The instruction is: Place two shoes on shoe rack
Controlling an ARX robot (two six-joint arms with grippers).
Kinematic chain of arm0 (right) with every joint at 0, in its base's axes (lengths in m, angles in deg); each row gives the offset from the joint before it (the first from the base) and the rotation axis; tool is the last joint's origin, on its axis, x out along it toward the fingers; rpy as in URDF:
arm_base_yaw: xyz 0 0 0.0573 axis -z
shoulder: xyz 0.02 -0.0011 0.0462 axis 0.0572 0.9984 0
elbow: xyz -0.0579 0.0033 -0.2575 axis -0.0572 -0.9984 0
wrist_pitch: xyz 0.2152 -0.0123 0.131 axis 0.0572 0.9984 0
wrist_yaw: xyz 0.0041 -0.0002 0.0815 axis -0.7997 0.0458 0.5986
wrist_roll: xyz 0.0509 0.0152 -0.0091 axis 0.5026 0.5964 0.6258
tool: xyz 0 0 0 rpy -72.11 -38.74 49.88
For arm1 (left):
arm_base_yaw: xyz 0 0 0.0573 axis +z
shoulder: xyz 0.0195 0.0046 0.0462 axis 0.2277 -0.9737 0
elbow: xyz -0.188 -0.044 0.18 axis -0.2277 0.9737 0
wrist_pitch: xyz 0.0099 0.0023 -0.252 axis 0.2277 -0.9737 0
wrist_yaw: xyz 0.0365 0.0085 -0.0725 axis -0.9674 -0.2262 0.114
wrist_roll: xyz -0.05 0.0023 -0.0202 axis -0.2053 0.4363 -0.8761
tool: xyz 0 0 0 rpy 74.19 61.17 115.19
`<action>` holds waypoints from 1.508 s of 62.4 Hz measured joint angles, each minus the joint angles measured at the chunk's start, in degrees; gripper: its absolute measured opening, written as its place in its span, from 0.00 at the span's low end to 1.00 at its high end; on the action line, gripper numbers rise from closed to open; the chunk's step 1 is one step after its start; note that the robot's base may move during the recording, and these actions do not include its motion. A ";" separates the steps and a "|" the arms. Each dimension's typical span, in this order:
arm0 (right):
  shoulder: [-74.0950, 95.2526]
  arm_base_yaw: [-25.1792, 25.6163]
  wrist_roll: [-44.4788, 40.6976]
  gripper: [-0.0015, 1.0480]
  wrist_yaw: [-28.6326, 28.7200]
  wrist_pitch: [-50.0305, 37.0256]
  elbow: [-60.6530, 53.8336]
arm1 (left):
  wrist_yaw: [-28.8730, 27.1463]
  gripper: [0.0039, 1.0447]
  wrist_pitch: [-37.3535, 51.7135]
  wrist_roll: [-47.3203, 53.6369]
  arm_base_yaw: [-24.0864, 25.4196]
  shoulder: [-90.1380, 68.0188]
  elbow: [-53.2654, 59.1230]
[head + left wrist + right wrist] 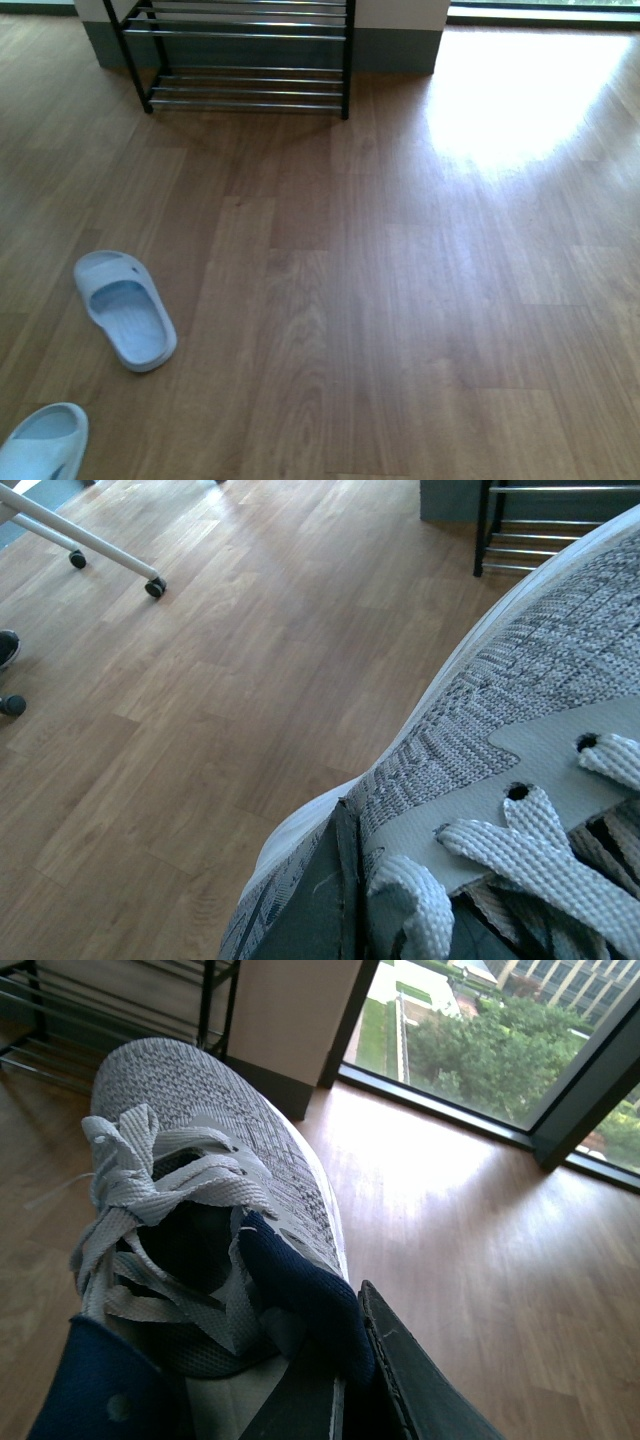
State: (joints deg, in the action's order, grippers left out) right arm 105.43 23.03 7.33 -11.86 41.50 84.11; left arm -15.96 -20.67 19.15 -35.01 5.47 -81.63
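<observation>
Sneakers, both grey knit, are held above the wood floor [400,300]. One grey knit sneaker [520,680] fills the left wrist view, and the left gripper [345,900] is clamped on its side beside the white laces. The second sneaker [200,1150] sits in the right gripper [350,1380], whose dark finger [410,1390] presses against the navy collar. In the front view the shoe rack [250,35] stands at 11 o'clock against the wall. One pale blue slide [125,310] lies on the floor at 8 o'clock. The other slide [42,445] lies at 7 o'clock, cut by the frame edge. Both slides are well apart from the rack.
</observation>
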 joint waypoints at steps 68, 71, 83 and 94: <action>0.02 0.07 -0.02 0.01 0.09 0.00 0.00 | 0.15 0.01 0.00 0.00 -0.07 -0.04 0.00; 0.02 0.07 -0.02 0.01 0.09 0.00 0.00 | 0.15 0.01 0.00 0.00 -0.07 -0.04 0.00; 0.02 0.07 -0.02 0.01 0.07 0.00 0.00 | 0.15 0.01 0.00 0.00 -0.07 -0.04 0.00; 0.00 0.07 -0.02 0.01 0.09 0.00 0.00 | 0.15 0.01 0.00 0.00 -0.07 -0.04 0.00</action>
State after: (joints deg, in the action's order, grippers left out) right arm 105.43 23.09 7.31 -11.77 41.50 84.11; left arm -15.81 -20.67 19.15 -35.07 5.43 -81.63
